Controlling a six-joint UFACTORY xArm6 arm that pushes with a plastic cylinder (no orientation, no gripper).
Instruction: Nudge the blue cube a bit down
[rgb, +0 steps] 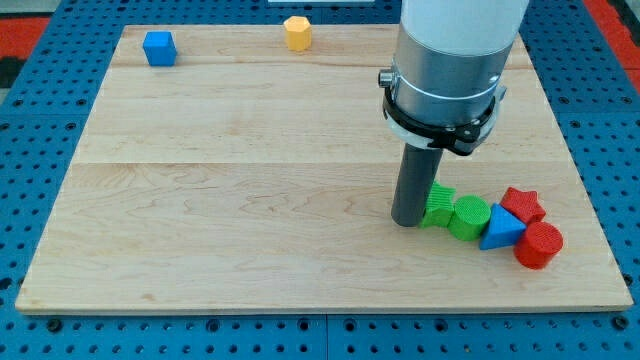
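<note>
The blue cube (159, 47) sits near the top left corner of the wooden board (250, 200). My tip (407, 220) rests on the board at the lower right, far from the blue cube. It touches the left side of a green block (438, 205). The arm's grey body hides the board above the tip.
A yellow hexagonal block (297, 32) lies at the top edge. Next to the green block stand a green cylinder (468, 217), a blue triangular block (500, 231), a red star (523, 205) and a red cylinder (539, 245), clustered at the lower right.
</note>
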